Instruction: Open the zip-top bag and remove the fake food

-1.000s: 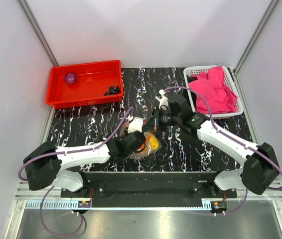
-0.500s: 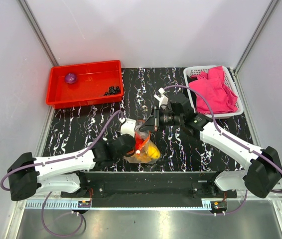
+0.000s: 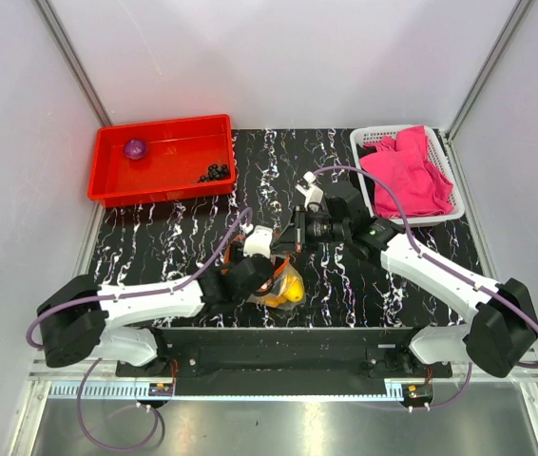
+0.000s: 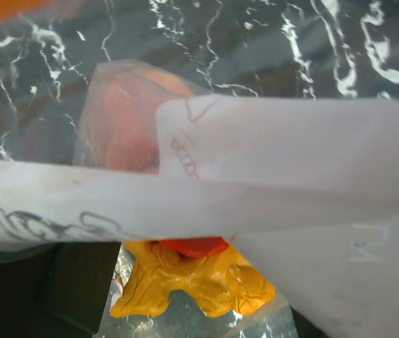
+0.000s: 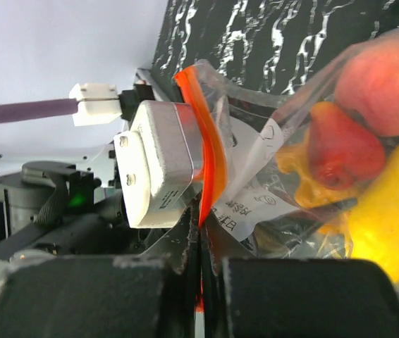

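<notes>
The zip-top bag (image 3: 283,285) lies near the table's front edge, with its orange-red zip strip (image 5: 203,151) raised. Inside it I see fake food: an orange peach ball (image 5: 390,81), a red piece (image 5: 340,151), a yellow fruit (image 5: 390,218) and orange bits (image 4: 192,278). My right gripper (image 5: 201,243) is shut on the zip strip, and it also shows in the top view (image 3: 291,237). My left gripper (image 3: 259,269) is pressed against the bag. In the left wrist view its dark fingers (image 4: 80,289) stand apart at the bottom corners, and the bag's white label (image 4: 270,162) covers most of that view.
A red tray (image 3: 107,185) at the back left holds a purple round piece (image 3: 135,148) and a dark cluster (image 3: 214,173). A white basket (image 3: 369,141) with a pink cloth (image 3: 404,173) stands at the back right. The black rail (image 3: 288,340) runs just in front of the bag.
My left arm swung out to the left and came back, staying at the bag. The bag shifted slightly and tipped. My right gripper kept hold of the zip strip.
</notes>
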You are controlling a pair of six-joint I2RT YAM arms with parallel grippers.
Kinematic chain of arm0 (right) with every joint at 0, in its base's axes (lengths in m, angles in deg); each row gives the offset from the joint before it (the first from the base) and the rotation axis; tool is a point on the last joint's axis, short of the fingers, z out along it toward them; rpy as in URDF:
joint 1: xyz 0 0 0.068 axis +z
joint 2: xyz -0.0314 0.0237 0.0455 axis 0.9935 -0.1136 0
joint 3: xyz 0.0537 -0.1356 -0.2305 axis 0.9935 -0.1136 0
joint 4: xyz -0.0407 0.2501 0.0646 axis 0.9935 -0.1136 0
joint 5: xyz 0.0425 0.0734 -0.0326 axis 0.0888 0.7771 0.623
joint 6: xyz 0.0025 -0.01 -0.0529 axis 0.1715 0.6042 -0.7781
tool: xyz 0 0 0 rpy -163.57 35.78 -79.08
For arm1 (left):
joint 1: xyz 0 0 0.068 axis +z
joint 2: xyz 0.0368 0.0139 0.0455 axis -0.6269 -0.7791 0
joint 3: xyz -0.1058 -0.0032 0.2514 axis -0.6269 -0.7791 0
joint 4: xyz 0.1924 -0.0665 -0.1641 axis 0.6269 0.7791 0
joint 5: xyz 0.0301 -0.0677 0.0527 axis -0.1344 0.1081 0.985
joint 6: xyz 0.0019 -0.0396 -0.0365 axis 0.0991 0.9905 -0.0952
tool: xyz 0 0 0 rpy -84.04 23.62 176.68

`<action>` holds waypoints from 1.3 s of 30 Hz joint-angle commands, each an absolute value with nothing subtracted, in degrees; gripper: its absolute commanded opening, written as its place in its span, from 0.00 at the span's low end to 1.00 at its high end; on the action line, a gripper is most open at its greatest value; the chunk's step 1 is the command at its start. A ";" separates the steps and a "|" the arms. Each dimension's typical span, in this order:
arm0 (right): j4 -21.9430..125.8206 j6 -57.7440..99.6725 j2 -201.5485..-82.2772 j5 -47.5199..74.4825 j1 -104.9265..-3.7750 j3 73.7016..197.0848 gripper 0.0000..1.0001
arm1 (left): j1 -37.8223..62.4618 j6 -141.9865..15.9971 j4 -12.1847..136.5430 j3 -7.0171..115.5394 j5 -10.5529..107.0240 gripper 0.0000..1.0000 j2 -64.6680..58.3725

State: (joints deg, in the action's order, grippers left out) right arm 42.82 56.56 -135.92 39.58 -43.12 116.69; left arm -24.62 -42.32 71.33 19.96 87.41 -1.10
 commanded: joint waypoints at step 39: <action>38.74 47.38 -133.78 36.25 -42.61 114.96 0.00 | -24.99 -41.70 76.50 21.02 82.43 0.00 14.95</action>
State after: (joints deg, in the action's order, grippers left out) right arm 40.41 50.81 -135.83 37.76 -43.08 115.70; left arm -24.99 -41.36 74.22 18.91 85.88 11.73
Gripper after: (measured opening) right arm 0.009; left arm 0.272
